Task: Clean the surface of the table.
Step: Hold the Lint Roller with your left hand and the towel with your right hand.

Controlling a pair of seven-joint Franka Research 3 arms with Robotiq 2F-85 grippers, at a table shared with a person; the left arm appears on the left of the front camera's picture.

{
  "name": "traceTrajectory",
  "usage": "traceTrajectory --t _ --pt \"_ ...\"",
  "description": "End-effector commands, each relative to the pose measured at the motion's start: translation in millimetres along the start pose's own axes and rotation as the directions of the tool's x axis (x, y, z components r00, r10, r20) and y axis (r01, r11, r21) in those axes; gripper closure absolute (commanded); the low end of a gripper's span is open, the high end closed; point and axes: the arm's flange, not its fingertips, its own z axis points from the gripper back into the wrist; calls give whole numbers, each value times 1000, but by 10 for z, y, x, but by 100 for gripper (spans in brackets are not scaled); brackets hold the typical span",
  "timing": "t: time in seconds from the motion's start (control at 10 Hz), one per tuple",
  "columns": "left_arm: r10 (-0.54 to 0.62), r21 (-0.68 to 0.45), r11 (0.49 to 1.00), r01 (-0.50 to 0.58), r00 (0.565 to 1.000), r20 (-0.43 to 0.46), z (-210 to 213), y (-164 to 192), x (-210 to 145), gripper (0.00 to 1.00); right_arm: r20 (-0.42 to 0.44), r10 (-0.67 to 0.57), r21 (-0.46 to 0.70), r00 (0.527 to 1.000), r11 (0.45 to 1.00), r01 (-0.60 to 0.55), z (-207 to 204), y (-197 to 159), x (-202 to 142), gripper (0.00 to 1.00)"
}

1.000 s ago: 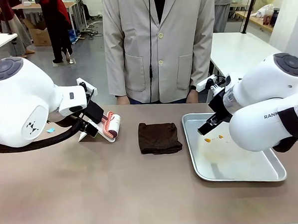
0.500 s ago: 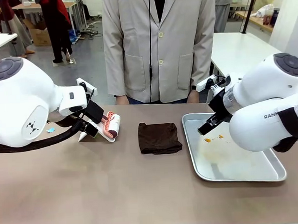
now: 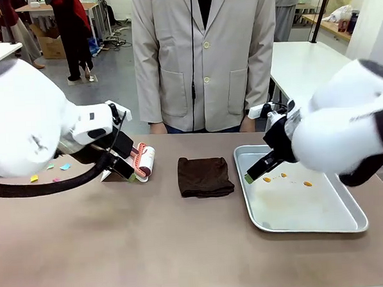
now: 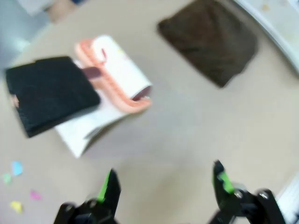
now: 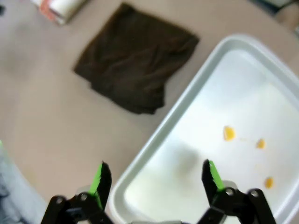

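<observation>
Both arms have shifted since the earlier frame and now show motion blur. The left arm (image 3: 23, 120) has lifted off the table's left end, uncovering more coloured paper scraps (image 3: 50, 167). The right arm (image 3: 345, 129) has swung aside, exposing a third orange crumb in the tray.

Left gripper (image 4: 165, 177) – fingers spread wide, nothing between them. It hangs over bare table top, just beside the lint roller (image 3: 143, 163), which lies on its white stand; the wrist view shows a flat black block beside the roller.

Right gripper (image 5: 155, 173) – also spread, empty, poised above the near left rim of the metal tray (image 3: 298, 208). One green pad shows at the tray's left edge in the front view.

The table (image 3: 152, 242) spans the whole foreground, its brownish top carrying everything: scraps far left, roller, a folded brown cloth (image 3: 205, 176) at centre, and the tray to the right. The orange crumbs (image 3: 266, 179) lie in the tray's far half.

A person (image 3: 203, 53) stands at the far edge, hands low by the table rim.
</observation>
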Motion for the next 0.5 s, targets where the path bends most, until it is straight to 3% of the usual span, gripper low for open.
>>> traceTrajectory --t 0.0,0.1,0.2,0.3,0.4 --pt "70 -162 985 -60 996 54 575 249 -248 0 -77 -183 169 980 967 193 485 -181 -18 0" --pt "191 -242 956 -168 979 73 816 248 -297 0 -121 -211 327 970 914 239 683 -220 -94 0" --pt "224 -326 928 -179 969 108 998 280 -396 0 -127 -234 465 964 845 266 861 -285 -187 0" --pt "271 -385 899 -208 956 116 1171 362 -529 0 -112 -299 548 948 777 310 1034 -396 -319 0" --pt "396 -372 866 -333 912 106 1326 523 -690 0 -104 -356 590 929 730 346 1213 -537 -494 0"
